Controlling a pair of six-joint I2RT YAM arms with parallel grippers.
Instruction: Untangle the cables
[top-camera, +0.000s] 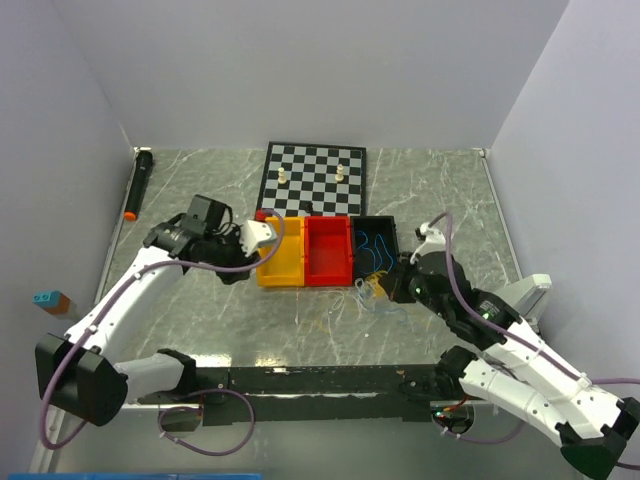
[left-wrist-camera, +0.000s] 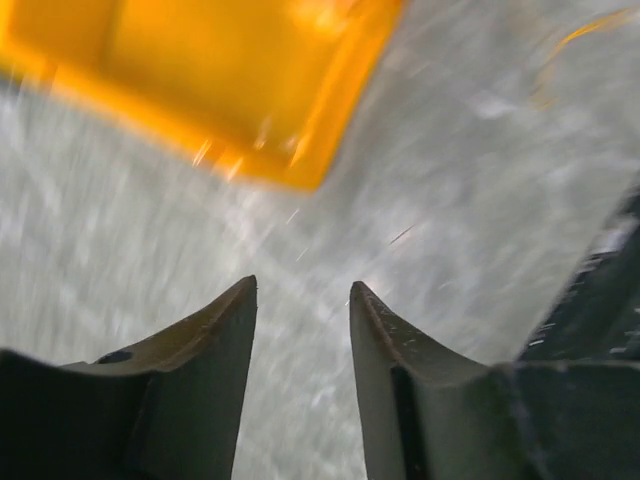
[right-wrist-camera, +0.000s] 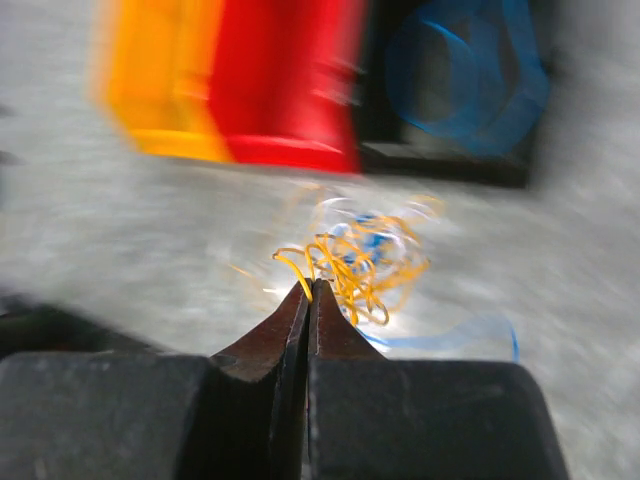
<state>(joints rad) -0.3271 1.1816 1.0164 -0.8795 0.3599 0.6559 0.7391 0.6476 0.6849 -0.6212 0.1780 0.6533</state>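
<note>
A tangle of thin curly cables (top-camera: 368, 298) hangs from my right gripper above the marble table in front of the bins. In the right wrist view the orange-yellow cable (right-wrist-camera: 362, 262) forms a knot with blue and whitish strands. My right gripper (right-wrist-camera: 311, 285) is shut, pinching a loop of the orange-yellow cable at its tips; it sits beside the tangle in the top view (top-camera: 392, 283). More blue cable (top-camera: 377, 247) lies in the black bin (top-camera: 390, 225). My left gripper (left-wrist-camera: 302, 288) is open and empty above bare table, near the yellow bin (left-wrist-camera: 210, 80), at the bin's left edge in the top view (top-camera: 262, 237).
Yellow (top-camera: 281, 252), red (top-camera: 328, 250) and black bins stand side by side mid-table. A chessboard (top-camera: 314, 178) with two pale pieces lies behind them. A black marker with an orange tip (top-camera: 137, 183) lies at the far left. A blue strand (right-wrist-camera: 470, 330) trails right of the tangle.
</note>
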